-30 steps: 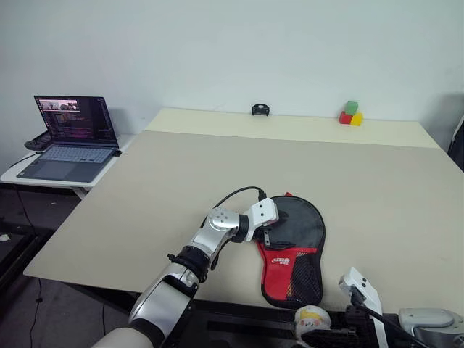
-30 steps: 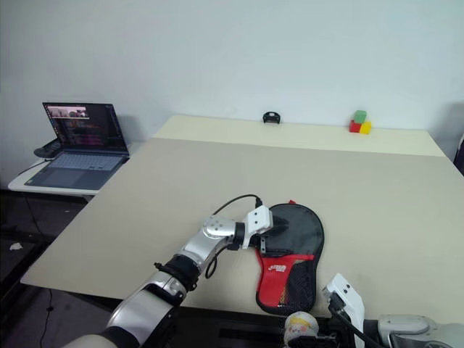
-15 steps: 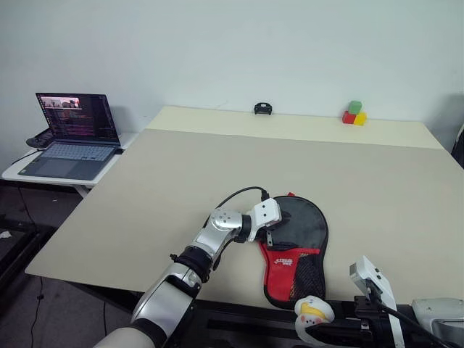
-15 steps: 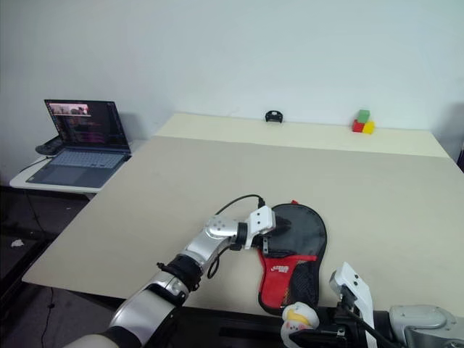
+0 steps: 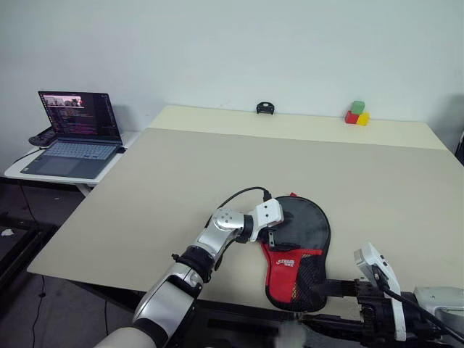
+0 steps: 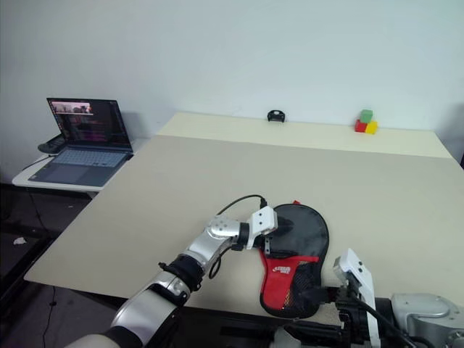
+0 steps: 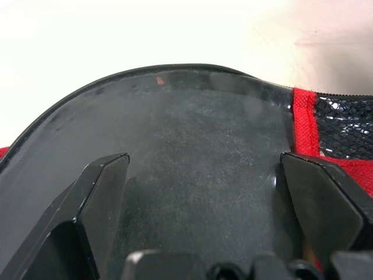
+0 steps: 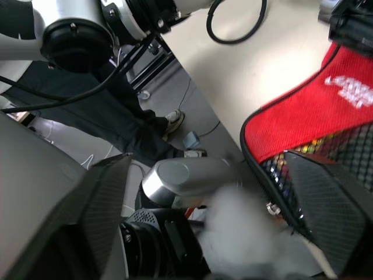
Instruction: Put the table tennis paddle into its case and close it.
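The case (image 5: 306,226) lies flat near the table's front edge, with its round black part away from me and its red panel (image 5: 284,259) and mesh pocket toward me. My left gripper (image 5: 275,230) is open at the case's left side, its fingers spread over the black round part (image 7: 198,116). My right gripper (image 5: 324,304) is open at the front edge, level with the case's narrow end (image 8: 315,111), and holds nothing. The table tennis paddle is hidden.
A blurred white thing (image 8: 240,228) hangs below the table edge between the right fingers. A laptop (image 5: 72,134) sits on a side table at the left. A small black object (image 5: 264,109) and coloured blocks (image 5: 355,114) stand at the table's far edge.
My right gripper has opened and risen toward the case's narrow end. The white-and-yellow round thing it held has dropped out. My left gripper has stayed put.
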Robot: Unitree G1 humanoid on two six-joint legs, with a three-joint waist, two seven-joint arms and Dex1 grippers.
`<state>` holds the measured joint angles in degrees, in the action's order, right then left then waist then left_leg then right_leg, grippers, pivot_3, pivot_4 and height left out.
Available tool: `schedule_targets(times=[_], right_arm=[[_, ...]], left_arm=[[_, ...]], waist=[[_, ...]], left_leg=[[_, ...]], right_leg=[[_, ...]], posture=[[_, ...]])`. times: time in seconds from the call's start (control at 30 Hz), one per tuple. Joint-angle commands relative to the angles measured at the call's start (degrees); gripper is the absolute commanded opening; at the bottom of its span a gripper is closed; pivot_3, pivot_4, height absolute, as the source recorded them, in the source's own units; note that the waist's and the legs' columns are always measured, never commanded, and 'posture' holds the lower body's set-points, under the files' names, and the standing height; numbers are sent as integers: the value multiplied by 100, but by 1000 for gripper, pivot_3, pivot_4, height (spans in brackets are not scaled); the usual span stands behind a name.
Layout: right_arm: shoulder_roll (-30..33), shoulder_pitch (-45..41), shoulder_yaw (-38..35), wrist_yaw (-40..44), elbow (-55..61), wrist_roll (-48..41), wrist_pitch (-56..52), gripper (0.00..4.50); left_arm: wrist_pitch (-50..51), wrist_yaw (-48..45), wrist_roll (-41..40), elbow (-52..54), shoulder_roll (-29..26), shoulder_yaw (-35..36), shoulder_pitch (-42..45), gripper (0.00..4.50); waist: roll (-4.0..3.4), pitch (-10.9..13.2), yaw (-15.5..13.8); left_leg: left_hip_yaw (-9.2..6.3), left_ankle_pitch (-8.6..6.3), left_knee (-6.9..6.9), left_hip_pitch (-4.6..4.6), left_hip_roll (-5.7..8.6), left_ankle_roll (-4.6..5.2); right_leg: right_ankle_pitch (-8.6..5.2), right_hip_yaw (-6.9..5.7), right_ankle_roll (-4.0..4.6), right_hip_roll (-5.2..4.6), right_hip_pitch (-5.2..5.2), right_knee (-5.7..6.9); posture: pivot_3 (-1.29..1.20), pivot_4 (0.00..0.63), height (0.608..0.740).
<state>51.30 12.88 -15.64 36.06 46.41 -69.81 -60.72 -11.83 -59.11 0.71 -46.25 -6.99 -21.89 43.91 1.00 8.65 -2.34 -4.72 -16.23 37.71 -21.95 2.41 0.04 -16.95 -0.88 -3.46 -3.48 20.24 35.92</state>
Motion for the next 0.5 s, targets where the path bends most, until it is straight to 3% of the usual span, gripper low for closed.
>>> schedule_targets(times=[0.03, 0.27, 0.5], right_arm=[[50, -219, -105, -29, -69, -213, 178, 4445], [-278, -1182, 65, -399, -833, 453, 600, 4445], [-575, -1770, 501, 118, -2018, 1825, 1611, 4445]], left_arm=[[215, 202, 649, -604, -93, -384, -305, 4500], [228, 180, 574, -508, -77, -319, -275, 4500], [544, 121, 285, 257, -41, -91, -284, 4500]], waist=[[1, 0, -1], [0, 4, -45], [-22, 18, -68]], left_leg=[[0, 0, 0, 0, 0, 0], [2, -2, 0, -3, 0, 6], [10, -9, 1, -41, 3, 19]], right_leg=[[0, 0, 2, -1, 0, 0], [-21, 1, 52, -5, 2, -1], [15, -1, 55, -7, 39, -1]], posture=[[0, 150, 740], [0, 150, 740], [0, 150, 740]])
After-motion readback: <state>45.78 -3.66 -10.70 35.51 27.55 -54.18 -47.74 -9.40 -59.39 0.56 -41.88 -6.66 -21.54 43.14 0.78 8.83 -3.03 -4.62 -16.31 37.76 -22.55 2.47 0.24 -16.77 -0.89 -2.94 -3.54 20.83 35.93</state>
